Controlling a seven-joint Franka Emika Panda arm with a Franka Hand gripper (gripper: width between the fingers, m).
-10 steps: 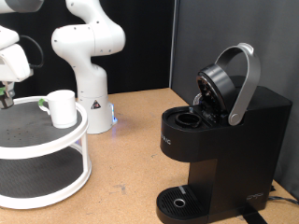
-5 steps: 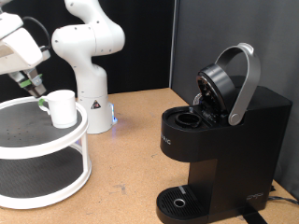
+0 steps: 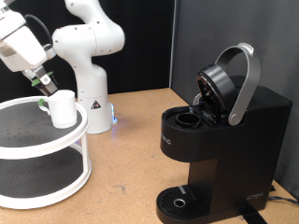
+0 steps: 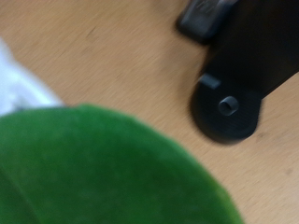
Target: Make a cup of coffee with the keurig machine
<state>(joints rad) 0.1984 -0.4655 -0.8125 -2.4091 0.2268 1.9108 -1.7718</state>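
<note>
You have the cup point(image 3: 63, 107) on the top tier of a white two-tier stand point(image 3: 56, 154) at the exterior view's left, with the gripper point(image 3: 41, 82) just above its rim, beside a second white robot arm point(image 3: 86, 51). The keurig machine point(image 3: 220, 140) stands well apart on the wooden surface point(image 3: 131, 177) at the right, lid raised. You cannot tell how far the gripper is open; its fingertips are small and something green shows there. The wrist view alone shows a blurred green shape point(image 4: 103, 173) filling the lower left of the frame, with the machine's round drip tray point(image 4: 227, 105) beyond.
</note>
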